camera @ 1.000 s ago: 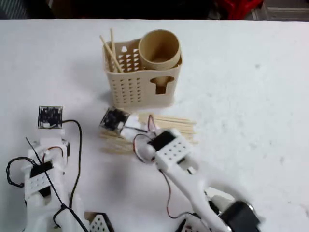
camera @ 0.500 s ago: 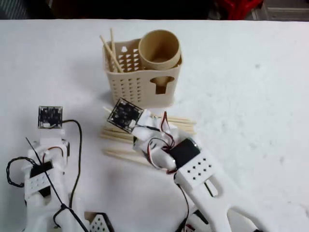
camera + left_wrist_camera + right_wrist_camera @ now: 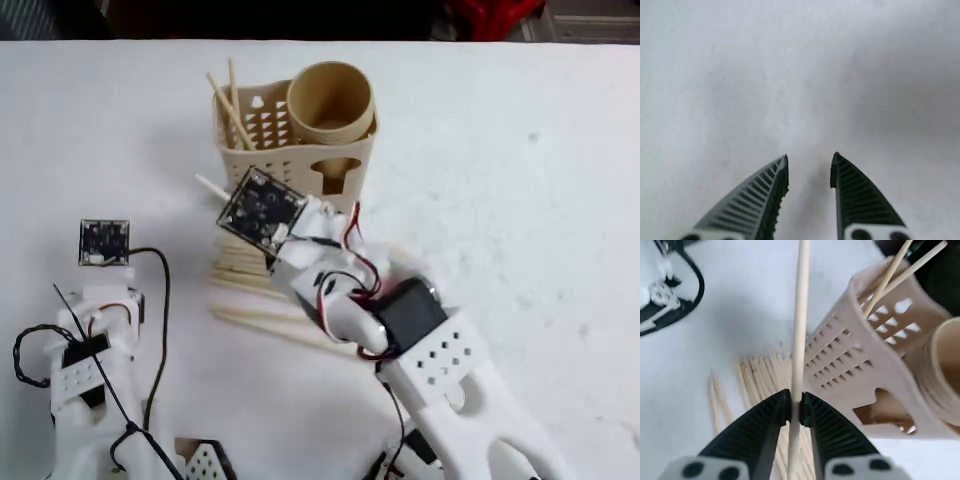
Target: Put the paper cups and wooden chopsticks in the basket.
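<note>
A cream perforated basket (image 3: 290, 170) stands at the back of the table with a paper cup (image 3: 330, 100) and a few wooden chopsticks (image 3: 231, 108) upright in it. My right gripper (image 3: 795, 403) is shut on one chopstick (image 3: 801, 315), held just in front of the basket (image 3: 865, 370); its tip (image 3: 210, 187) pokes out past the wrist camera. More chopsticks (image 3: 250, 278) lie in a loose pile on the table below the right arm (image 3: 340, 295). My left gripper (image 3: 810, 162) hangs open over bare table at the front left.
The left arm (image 3: 90, 340) with its cable rests at the front left corner. A dark strip runs along the table's far edge (image 3: 320, 40). White tabletop spreads out to the right of the basket (image 3: 520, 180).
The right arm has lifted off the pile with one chopstick in its gripper and swung up toward the basket's front left. The left arm has kept still.
</note>
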{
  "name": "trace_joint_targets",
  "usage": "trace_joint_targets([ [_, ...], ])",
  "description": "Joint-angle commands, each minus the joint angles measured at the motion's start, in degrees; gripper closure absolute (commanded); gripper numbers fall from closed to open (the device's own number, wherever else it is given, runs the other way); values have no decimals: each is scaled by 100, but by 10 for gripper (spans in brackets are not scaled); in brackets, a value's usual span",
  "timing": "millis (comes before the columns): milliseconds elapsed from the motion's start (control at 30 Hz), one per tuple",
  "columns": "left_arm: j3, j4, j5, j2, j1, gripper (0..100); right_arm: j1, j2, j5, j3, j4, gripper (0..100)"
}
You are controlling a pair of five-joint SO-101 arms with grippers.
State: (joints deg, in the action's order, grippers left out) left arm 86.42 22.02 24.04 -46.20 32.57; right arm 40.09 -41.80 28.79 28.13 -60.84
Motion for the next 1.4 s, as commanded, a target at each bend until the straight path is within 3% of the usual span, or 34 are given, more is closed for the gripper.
trace_joint_targets([
  [0, -35, -62, 35, -136, 13, 846, -75, -154, -53, -853, -22, 983],
  [167, -35, -62, 35, -136, 13, 846, -66, -145, -695, -1442, 497, 983],
  [367, -35, -62, 35, -136, 13, 846, -48, -31, -1152, -1495, 2730, 982],
  [600, -35, -62, 35, -136, 13, 846, -75, 1279, -1178, -1653, 5007, 981],
  [1000, -35, -62, 35, -136, 13, 846, -330, 4057, -1222, -4281, 4840, 981],
  [1367, -35, -62, 35, -136, 13, 846, -655, 4734, -1231, -4519, 4558, 981],
])
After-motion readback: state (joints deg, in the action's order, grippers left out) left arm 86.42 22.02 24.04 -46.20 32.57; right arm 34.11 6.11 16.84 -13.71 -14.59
